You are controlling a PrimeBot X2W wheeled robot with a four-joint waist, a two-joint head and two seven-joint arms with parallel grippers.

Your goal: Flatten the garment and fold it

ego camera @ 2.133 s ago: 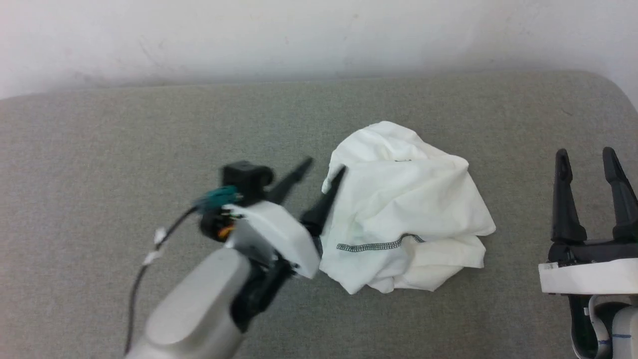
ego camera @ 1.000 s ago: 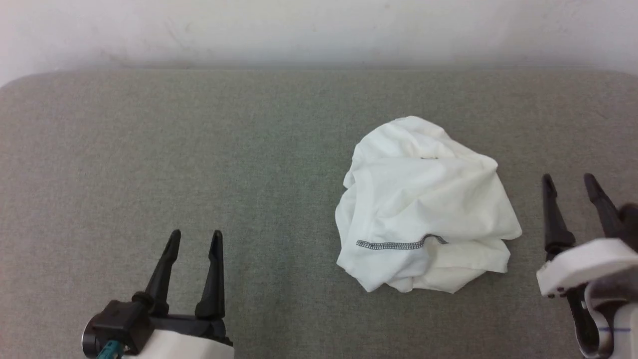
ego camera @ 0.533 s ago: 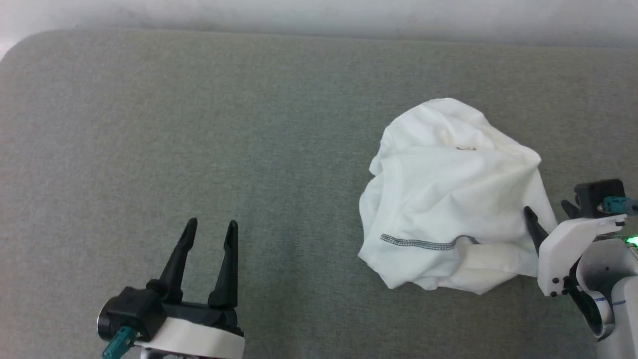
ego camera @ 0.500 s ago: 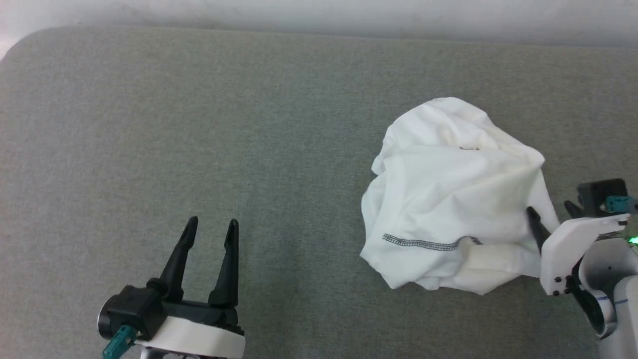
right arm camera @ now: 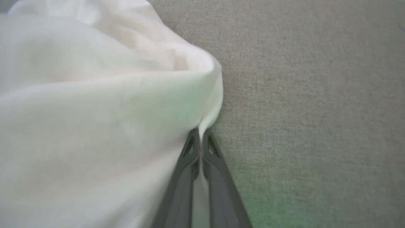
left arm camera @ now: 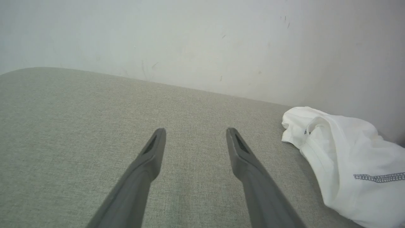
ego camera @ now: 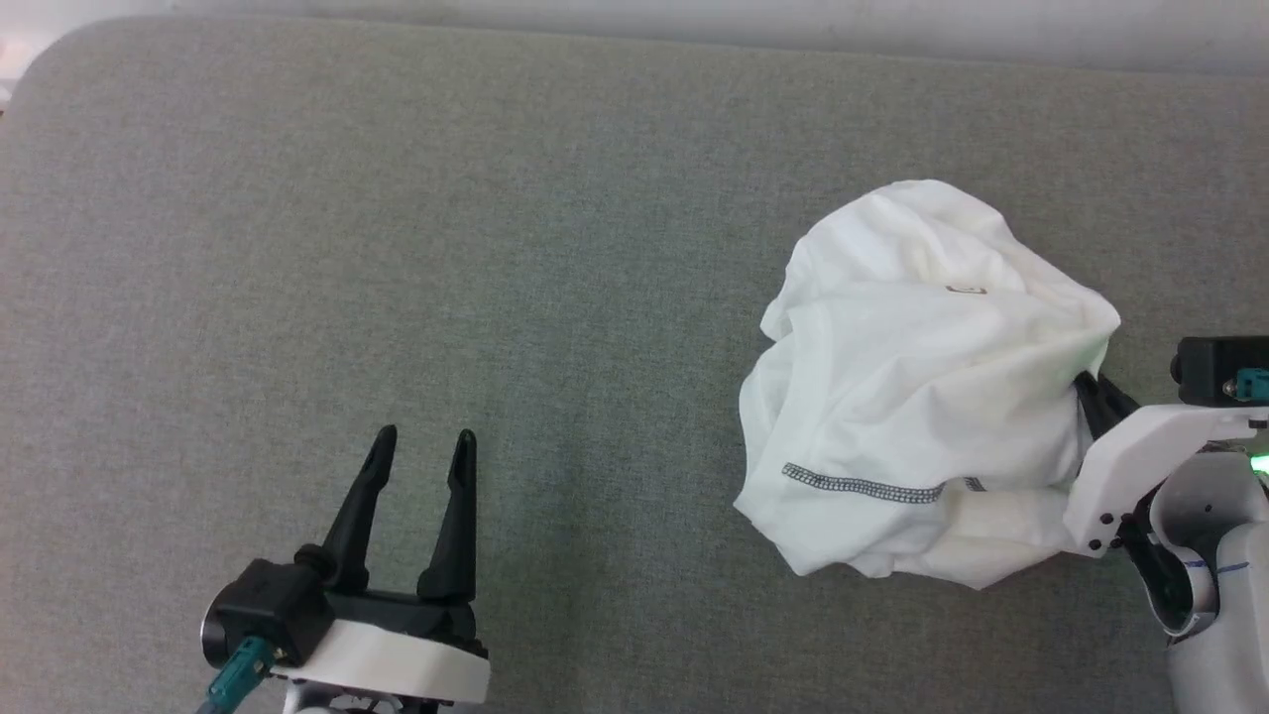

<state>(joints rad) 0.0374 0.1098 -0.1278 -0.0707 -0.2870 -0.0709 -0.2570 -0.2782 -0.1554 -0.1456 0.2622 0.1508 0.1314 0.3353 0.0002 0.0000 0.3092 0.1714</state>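
Garment (ego camera: 922, 387) edge apparently in closed right end effector (right arm camera: 200, 133); left end effector (ego camera: 425, 433) open.

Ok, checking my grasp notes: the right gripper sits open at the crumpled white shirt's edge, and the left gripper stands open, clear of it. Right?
Not quite. The right gripper is shut, not open: the right wrist view shows its fingers pinching the shirt at its edge. The left gripper does stand open, clear of it.
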